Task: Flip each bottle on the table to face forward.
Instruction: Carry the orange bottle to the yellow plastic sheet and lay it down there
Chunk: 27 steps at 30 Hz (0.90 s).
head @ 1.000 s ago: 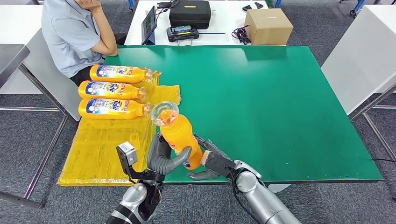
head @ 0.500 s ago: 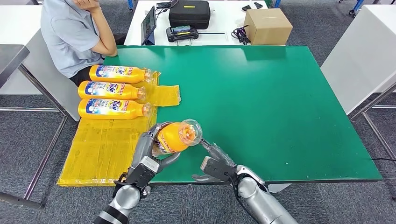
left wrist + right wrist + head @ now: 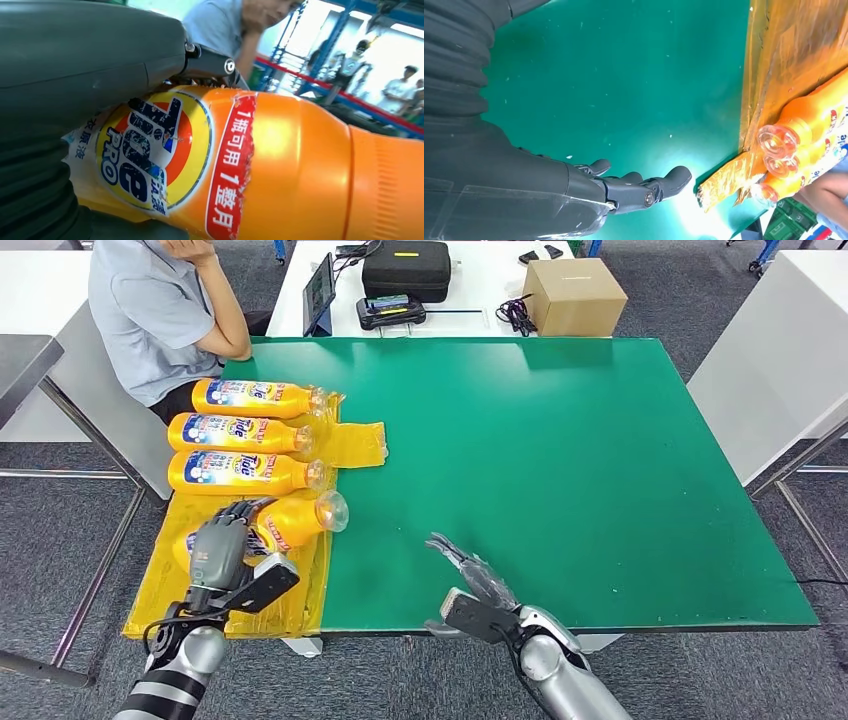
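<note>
Left robot hand [image 3: 222, 545]: we have it wrapped around the fourth Tide bottle [image 3: 290, 521], holding it lying over the yellow sheet [image 3: 215, 570], just below the row, cap toward the green tabletop [image 3: 560, 460].
Label: the left wrist view shows the Tide logo outward, so we judge this bottle turned and ready to set down.
Finished row [image 3: 240, 435]: three Tide bottles lie side by side, labels up, caps pointing the same way.
Right robot hand [image 3: 470, 585]: fingers spread, holding nothing, hovering over the tabletop's near edge.
Person [image 3: 160, 310]: seated beside the tabletop's far corner.
</note>
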{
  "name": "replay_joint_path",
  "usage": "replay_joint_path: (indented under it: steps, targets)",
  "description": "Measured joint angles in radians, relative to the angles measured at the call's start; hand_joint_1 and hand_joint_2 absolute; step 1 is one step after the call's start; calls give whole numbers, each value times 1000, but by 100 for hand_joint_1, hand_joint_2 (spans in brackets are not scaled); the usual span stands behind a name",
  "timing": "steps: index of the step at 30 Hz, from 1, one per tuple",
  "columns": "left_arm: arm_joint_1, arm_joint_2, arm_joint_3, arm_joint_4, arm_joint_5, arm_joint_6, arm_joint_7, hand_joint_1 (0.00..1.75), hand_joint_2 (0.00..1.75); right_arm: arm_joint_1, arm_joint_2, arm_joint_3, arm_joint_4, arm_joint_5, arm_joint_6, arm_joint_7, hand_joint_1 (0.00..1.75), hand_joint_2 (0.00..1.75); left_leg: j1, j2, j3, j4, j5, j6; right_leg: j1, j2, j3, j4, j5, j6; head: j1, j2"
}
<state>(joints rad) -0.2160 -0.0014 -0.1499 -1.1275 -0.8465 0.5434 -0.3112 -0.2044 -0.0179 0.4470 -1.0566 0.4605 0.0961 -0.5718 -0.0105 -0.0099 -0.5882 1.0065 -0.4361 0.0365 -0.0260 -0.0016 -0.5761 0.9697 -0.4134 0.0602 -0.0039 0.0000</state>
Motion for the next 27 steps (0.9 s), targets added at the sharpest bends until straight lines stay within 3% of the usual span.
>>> replay_joint_path:
  steps: [8,14,22,26,27]
  targets:
    - [-22,37,39,80,-153,27,61,175,175,15,0,-13,-17,5,0,-4,0,175,0,0,0,0,0,0,0,0,0,0,0,0,0,0]
    - [-58,56,50,190,-156,-30,-28,175,175,18,-3,-14,-29,0,8,-11,0,175,0,0,0,0,0,0,0,0,0,0,0,0,0,0]
    - [-98,66,25,261,-172,-80,-74,172,175,16,-8,-14,-37,-9,27,-18,0,175,0,-1,2,0,0,0,0,-1,2,0,0,0,0,0]
    - [-118,67,7,288,-154,-96,-103,0,175,10,-7,-13,-37,-11,32,-24,0,175,0,-2,2,0,2,-1,0,-1,3,0,0,0,0,0]
    - [-121,67,0,293,-152,-96,-105,0,175,7,-7,-13,-36,-11,33,-24,0,175,0,-2,2,0,2,-1,0,-1,3,0,1,-1,0,0]
